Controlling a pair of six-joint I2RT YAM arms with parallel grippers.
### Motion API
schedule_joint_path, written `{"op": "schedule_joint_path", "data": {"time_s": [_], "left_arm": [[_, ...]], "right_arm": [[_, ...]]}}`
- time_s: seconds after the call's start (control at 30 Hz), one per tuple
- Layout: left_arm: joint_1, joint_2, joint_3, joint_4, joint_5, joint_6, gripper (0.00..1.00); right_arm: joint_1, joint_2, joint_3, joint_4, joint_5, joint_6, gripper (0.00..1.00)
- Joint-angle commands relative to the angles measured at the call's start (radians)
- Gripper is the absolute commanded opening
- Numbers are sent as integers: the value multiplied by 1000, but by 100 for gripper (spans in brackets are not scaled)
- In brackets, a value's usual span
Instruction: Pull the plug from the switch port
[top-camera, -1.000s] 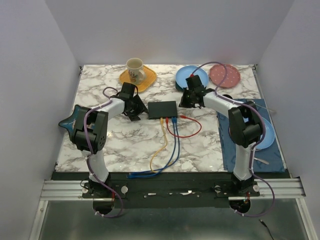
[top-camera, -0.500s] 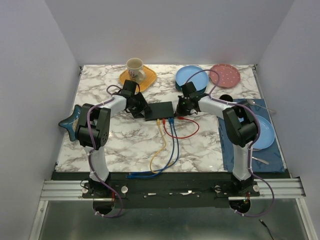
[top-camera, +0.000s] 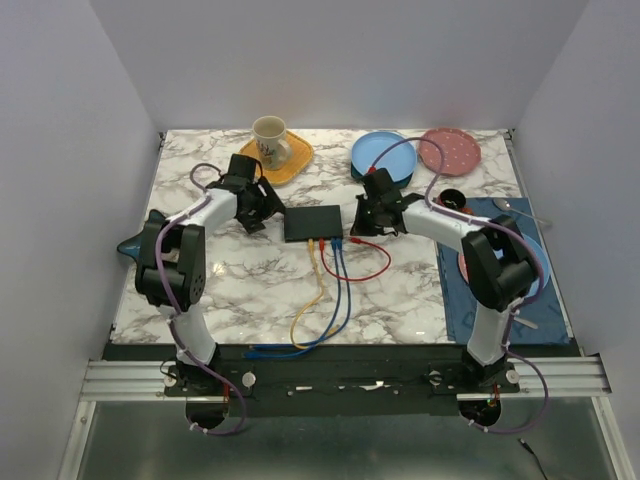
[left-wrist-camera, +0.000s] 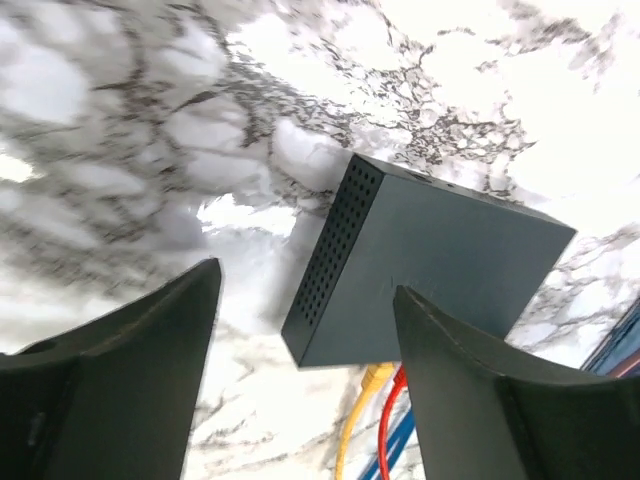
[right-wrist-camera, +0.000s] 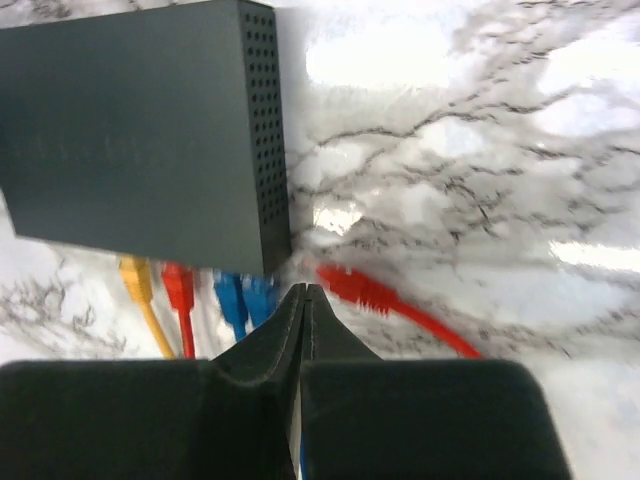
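We are seeing the black switch (top-camera: 318, 220) lying flat near the middle of the marble table (top-camera: 240, 280), with its cabled long edge facing the arm bases.

The switch port (top-camera: 330, 240) row is holding a yellow plug (right-wrist-camera: 135, 272), a red plug (right-wrist-camera: 178, 285) and two blue plugs (right-wrist-camera: 245, 295) side by side. A loose red connector (right-wrist-camera: 350, 287) is lying on the table just beside the right corner. The right pincer (right-wrist-camera: 303, 292) is pointing down next to it, clenched with nothing between its fingers. The left pincer (left-wrist-camera: 305, 290) is standing released, fingers wide apart, facing the left short side without touching it.
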Motion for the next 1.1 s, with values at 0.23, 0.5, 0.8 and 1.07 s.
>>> {"op": "schedule_joint_path", "data": {"time_s": [0.23,0.5,0.8,1.07], "left_arm": [[11,-280,-225,136,-51,-38,99],[7,-298,-336,207,72,-68,85],[-2,-299,-387,206,83,-64,83],[-5,-293,-354,186,64,-58,82]], "right_arm": [[6,-314,-284,65,154,-119,97],[6,-250,-273,35,159,-116,29],[13,-326,-458,61,79,-70,17],[115,-484,-607,80,91,-14,18]]}}
